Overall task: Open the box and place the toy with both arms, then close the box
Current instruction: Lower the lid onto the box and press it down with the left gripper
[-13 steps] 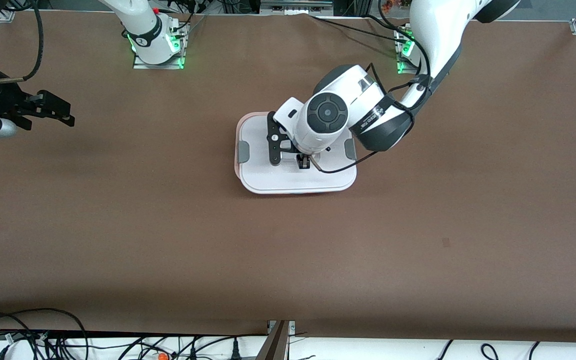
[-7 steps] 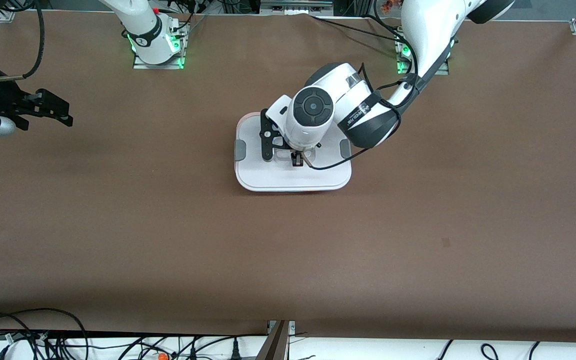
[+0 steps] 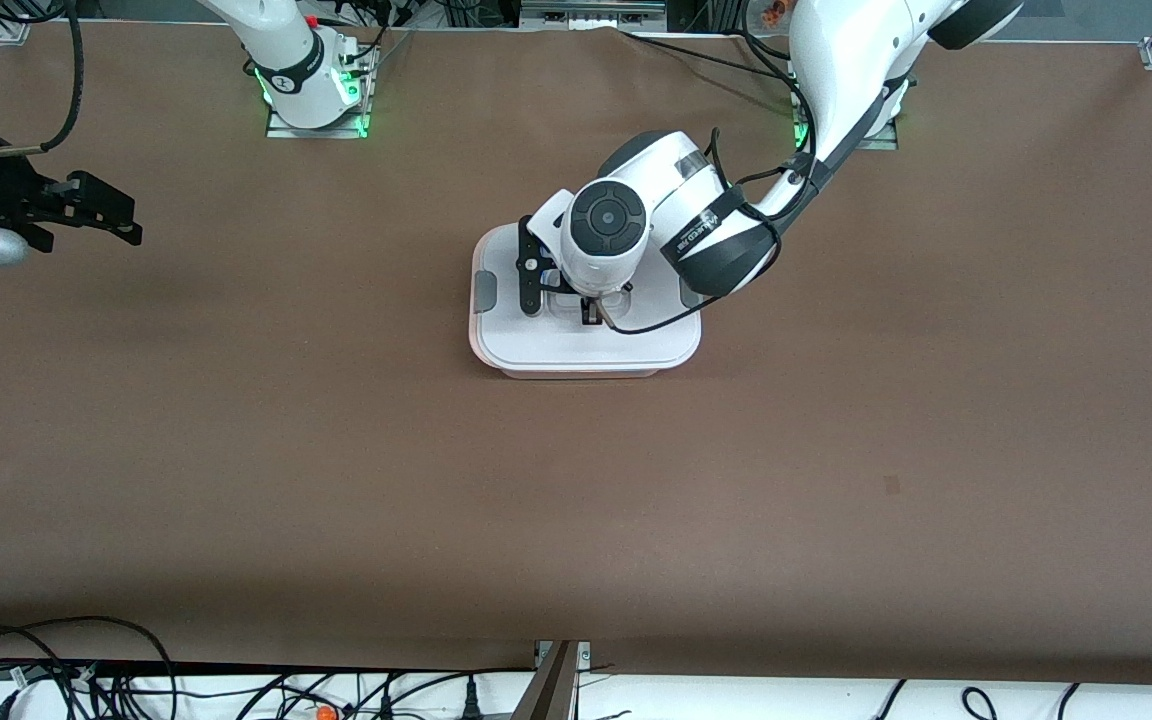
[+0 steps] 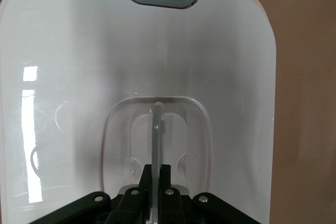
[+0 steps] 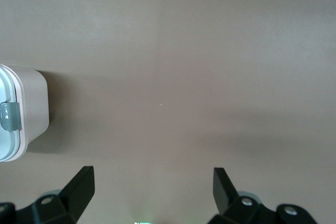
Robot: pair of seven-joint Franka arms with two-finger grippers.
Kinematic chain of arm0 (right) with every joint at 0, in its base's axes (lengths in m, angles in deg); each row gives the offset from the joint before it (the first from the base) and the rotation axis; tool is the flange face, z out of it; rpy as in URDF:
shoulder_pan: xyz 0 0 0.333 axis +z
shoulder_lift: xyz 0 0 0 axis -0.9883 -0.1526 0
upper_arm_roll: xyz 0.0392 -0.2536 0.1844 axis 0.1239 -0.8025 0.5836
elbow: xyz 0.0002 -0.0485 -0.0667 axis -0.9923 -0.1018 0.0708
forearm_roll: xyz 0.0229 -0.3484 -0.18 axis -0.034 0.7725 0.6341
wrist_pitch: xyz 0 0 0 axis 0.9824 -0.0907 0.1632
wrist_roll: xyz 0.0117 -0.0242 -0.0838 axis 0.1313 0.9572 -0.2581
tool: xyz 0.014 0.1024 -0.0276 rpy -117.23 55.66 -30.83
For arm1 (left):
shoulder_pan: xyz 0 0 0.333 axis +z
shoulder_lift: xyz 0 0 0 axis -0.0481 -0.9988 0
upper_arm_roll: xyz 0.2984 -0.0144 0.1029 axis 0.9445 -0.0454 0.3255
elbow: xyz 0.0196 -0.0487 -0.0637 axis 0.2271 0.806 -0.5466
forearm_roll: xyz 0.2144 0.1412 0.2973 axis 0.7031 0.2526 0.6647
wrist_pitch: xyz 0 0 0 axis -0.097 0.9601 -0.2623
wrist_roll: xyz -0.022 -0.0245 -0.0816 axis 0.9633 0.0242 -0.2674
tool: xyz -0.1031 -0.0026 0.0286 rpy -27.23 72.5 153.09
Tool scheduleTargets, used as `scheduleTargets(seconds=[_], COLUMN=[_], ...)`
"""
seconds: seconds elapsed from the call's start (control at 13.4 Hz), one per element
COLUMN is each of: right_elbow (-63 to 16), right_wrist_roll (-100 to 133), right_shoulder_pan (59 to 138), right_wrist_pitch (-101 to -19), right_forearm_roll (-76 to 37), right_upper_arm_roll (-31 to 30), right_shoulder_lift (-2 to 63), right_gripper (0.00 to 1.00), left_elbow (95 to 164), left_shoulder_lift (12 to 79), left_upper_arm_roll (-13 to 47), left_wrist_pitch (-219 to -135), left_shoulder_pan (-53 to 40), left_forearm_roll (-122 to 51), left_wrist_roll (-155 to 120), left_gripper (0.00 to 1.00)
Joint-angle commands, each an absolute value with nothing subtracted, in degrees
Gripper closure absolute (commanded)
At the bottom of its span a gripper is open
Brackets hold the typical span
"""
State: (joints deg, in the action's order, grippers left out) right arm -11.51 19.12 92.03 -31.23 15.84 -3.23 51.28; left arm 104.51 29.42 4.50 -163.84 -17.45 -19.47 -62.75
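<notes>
- The box (image 3: 586, 335) sits on the brown table (image 3: 576, 480) a little above the middle of the front frame; its flat white lid (image 3: 576, 345) is on, with a grey clip (image 3: 484, 293) at the end toward the right arm and another (image 3: 688, 292) at the end toward the left arm, partly covered by that arm
- The left arm (image 3: 836, 70) comes down from the upper right of the front frame and bends over the box; the left gripper (image 3: 591, 312) is at the lid's recessed clear handle (image 4: 156, 129); in the left wrist view its black fingers (image 4: 157, 182), at the bottom middle of the frame, are pressed together on the thin upright handle
- The right arm (image 3: 276, 45) waits; the right gripper (image 3: 101, 212) hangs at the upper left edge of the front frame, over bare table well apart from the box; in the right wrist view its fingers (image 5: 79, 184) stand wide apart with nothing between them, and a corner of the box (image 5: 23, 114) shows at the left edge of that frame
- The toy does not show in any view
</notes>
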Motion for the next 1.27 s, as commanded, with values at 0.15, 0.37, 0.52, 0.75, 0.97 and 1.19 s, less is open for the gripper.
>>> scheduleTargets(seconds=[0.15, 0.37, 0.52, 0.75, 0.97, 1.19], right_elbow=[-10.5, -10.5, -10.5, -10.5, -10.5, -10.5], right_wrist_roll=[19.6, 19.7, 19.7, 19.8, 19.8, 19.9], right_shoulder_pan=[91.8, 91.9, 91.9, 91.9, 91.9, 91.9], right_wrist_pitch=[-29.9, -29.9, -30.0, -29.9, -29.9, -29.8], right_forearm_roll=[16.5, 16.5, 16.2, 16.1, 16.1, 16.1], right_upper_arm_roll=[-3.1, -3.1, -3.1, -3.1, -3.1, -3.1], right_shoulder_lift=[51.4, 51.3, 51.3, 51.3, 51.3, 51.4], right_gripper=[0.00, 0.00, 0.00, 0.00, 0.00, 0.00], left_elbow=[104.4, 104.3, 104.2, 104.1, 104.2, 104.7], left_shoulder_lift=[29.5, 29.7, 30.0, 30.8, 30.6, 29.4], left_upper_arm_roll=[4.6, 4.6, 4.6, 4.4, 4.6, 4.6], left_wrist_pitch=[-164.3, -164.3, -164.0, -163.9, -164.0, -164.4], left_shoulder_pan=[-19.7, -20.4, -20.4, -20.0, -20.7, -20.8], left_forearm_roll=[-13.5, -12.4, -12.3, -12.3, -12.1, -12.2], left_wrist_roll=[-61.3, -57.6, -55.0, -53.1, -51.2, -50.8], left_gripper=[1.00, 1.00, 1.00, 1.00, 1.00, 1.00])
